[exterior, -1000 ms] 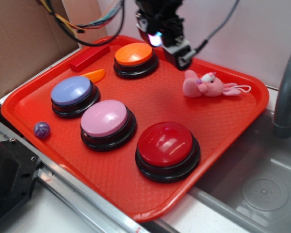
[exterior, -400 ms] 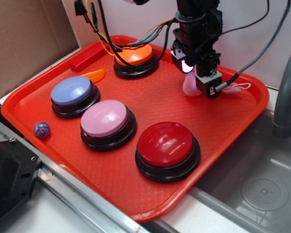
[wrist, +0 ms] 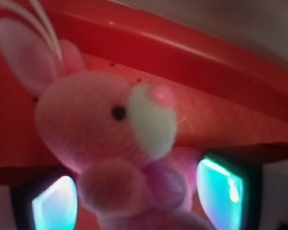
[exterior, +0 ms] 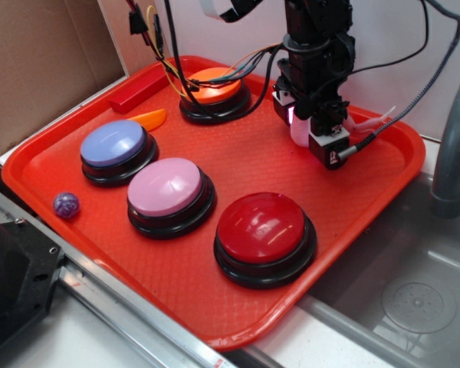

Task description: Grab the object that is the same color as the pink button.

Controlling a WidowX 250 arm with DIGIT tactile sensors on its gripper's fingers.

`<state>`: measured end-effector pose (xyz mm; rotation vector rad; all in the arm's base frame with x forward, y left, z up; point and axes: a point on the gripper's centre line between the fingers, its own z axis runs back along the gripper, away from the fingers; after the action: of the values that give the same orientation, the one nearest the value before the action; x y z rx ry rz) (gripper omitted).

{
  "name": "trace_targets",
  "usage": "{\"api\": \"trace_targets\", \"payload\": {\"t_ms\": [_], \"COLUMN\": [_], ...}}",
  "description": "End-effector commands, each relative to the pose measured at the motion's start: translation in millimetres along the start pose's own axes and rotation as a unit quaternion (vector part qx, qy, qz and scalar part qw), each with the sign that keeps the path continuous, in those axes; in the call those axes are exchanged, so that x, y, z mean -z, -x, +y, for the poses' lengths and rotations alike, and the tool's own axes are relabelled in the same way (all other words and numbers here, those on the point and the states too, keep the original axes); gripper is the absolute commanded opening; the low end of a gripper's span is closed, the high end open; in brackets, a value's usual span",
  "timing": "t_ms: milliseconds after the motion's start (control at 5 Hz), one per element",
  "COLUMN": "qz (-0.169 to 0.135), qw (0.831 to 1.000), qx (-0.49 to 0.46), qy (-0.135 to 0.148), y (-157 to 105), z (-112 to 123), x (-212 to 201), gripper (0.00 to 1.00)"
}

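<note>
Now the jaws (wrist: 137, 191) have come down from above the tray (exterior: 215, 307) and straddle the bunny (wrist: 110, 143), one fingertip (wrist: 53, 206) on each side of its body. The jaws are open and not yet pressing the plush. The bunny lies between them, near the far rim. Descent appears complete; closing is the next step. The pink button (exterior: 169, 188) stands well apart.

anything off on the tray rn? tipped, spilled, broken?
Nothing stands out. The four dome buttons, including the glossy light pink button, sit upright on the red plastic tray. The small pink plush bunny sits between the gripper's fingers, which hide most of it in the exterior view.
</note>
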<state>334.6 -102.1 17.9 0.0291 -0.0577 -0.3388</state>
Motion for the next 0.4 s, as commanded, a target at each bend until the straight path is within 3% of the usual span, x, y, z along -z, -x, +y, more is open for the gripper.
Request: {"api": "trace_targets", "payload": {"t_ms": [0, 200], "qz": [-0.039, -0.040], "qw": [0.999, 0.997], "qx": [-0.033, -0.061], "qy": [-0.014, -0.020], "y": [-11, -4], "z": [6, 15], "x": [-40, -56], "gripper": [0.00, 0.00]}}
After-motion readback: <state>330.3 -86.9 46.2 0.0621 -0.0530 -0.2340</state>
